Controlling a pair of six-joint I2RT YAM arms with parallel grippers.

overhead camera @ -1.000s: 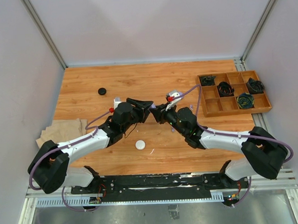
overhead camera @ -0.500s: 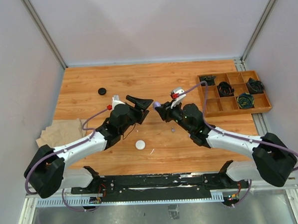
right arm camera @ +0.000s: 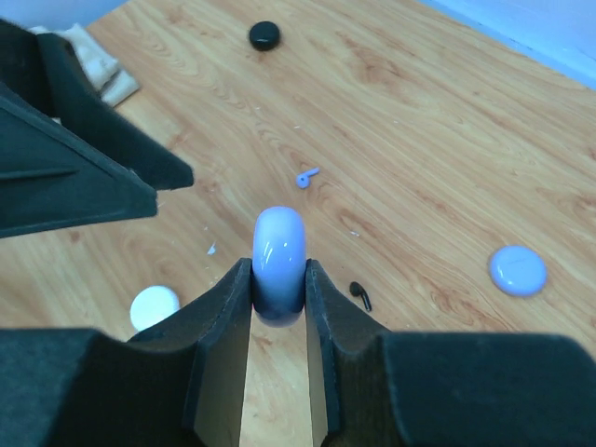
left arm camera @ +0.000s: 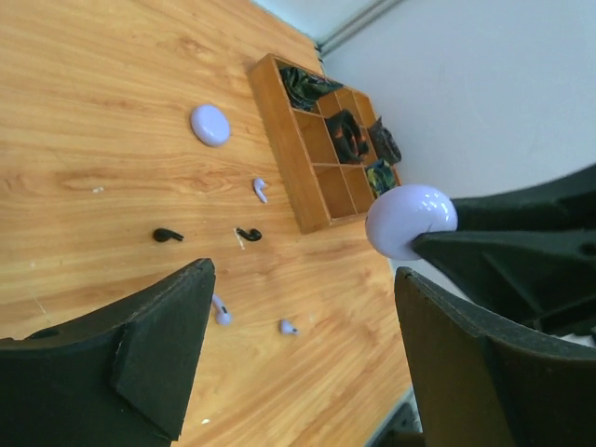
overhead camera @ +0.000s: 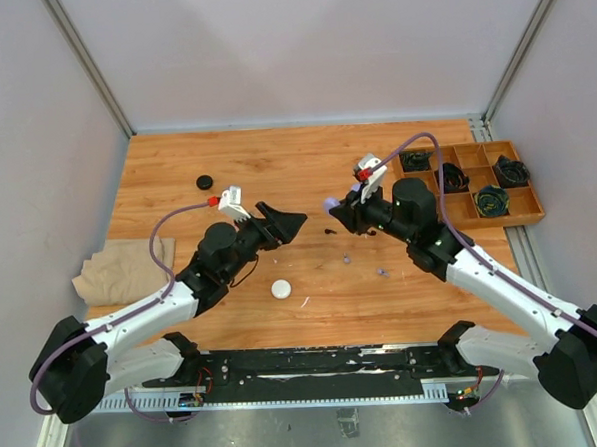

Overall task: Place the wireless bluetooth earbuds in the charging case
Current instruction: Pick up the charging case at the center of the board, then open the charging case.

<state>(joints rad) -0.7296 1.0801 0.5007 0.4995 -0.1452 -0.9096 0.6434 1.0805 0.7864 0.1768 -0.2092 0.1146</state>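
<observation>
Status: nothing seated yet. Every bud I can see is loose on the table (overhead camera: 275, 155): two black earbuds (left arm camera: 168, 236) and three lavender earbuds (left arm camera: 220, 310), scattered, none in a case.

Right claw (right arm camera: 278, 279) is pinched narrow on the lavender charging case (right arm camera: 279, 250), holding it on edge and up off the wood. From here the case looks closed, but I can't confirm that.

Left claw (left arm camera: 303, 279) is spread wide and empty. It's pointed at the held case, close to it but not touching.

Buds vs claws: all down on the table, under and just past the gap between the two claws, more toward the right arm's side. In the top view, one black bud lies near the right claw's tip. Neither claw is touching any bud.

Also on the table: a second lavender puck (left arm camera: 210, 124), a white puck (overhead camera: 281, 287), a black puck (overhead camera: 205, 181) and a divided wooden tray (overhead camera: 479, 224) with coiled cables.

My read of what's left is basically everything: open the case, pick up each bud, seat it.
</observation>
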